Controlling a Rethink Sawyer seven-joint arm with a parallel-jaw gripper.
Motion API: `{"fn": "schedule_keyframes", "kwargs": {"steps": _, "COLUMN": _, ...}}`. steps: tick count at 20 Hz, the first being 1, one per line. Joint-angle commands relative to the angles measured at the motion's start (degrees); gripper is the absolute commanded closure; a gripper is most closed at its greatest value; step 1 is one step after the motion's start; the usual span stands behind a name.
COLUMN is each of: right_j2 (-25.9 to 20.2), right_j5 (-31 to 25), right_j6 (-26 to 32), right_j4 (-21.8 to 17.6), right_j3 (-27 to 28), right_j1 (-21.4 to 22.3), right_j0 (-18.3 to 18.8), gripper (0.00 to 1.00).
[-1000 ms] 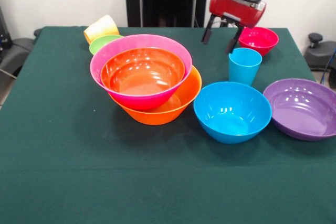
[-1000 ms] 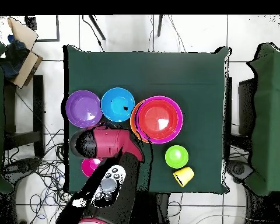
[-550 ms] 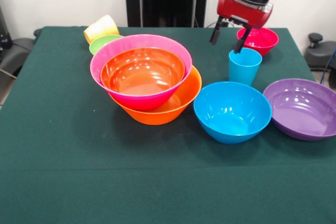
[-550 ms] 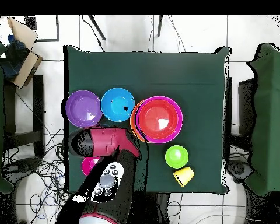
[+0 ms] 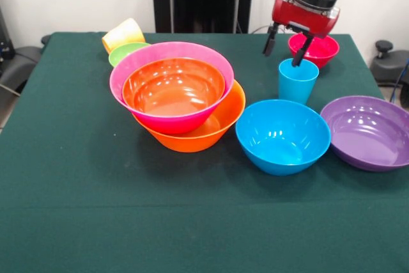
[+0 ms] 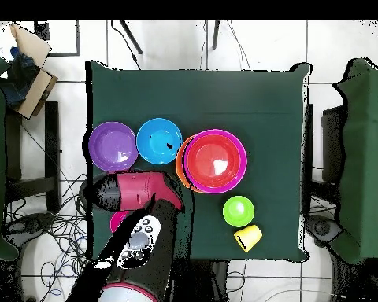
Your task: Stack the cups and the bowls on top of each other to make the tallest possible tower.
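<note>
The tower is a large orange bowl [image 5: 220, 126] holding a pink bowl [image 5: 137, 71] and a red-orange bowl [image 5: 174, 87]; from overhead the tower [image 6: 215, 161] sits mid-table. A light blue cup [image 5: 298, 81] stands upright right of it. My gripper [image 5: 285, 48] hangs open and empty just above the cup's far-left rim, one finger [image 5: 299, 55] over the opening. Behind the cup sits a small magenta bowl [image 5: 316, 49]. A blue bowl [image 5: 283, 135] and a purple bowl [image 5: 367, 131] lie in front. A yellow cup [image 5: 123, 33] lies tipped beside a green bowl [image 5: 126, 51].
Overhead, the arm's red wrist [image 6: 137, 191] hides the light blue cup and most of the magenta bowl [image 6: 116, 223]. The purple bowl [image 6: 113, 146], blue bowl [image 6: 159, 141], green bowl [image 6: 239, 211] and yellow cup [image 6: 248, 236] show. The green table [image 5: 77, 190] has open cloth in front.
The gripper has moved to the right in the front view, from left of the light blue cup to over its rim, staying open. No bowl or cup has moved.
</note>
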State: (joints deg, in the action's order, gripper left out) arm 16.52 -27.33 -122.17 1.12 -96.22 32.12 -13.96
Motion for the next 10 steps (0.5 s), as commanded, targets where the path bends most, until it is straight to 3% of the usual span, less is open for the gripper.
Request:
{"fn": "schedule_keyframes", "kwargs": {"steps": 1, "right_j2": -6.0, "right_j5": -6.9, "right_j6": -4.1, "right_j4": -0.1, "right_j3": 7.5, "right_j1": -7.0, "right_j0": -1.1, "gripper": 0.0}}
{"fn": "schedule_keyframes", "kwargs": {"steps": 10, "right_j2": -4.2, "right_j5": -5.7, "right_j6": -4.2, "right_j4": -0.7, "right_j3": 14.5, "right_j1": -14.3, "right_j0": -1.1, "gripper": 0.0}}
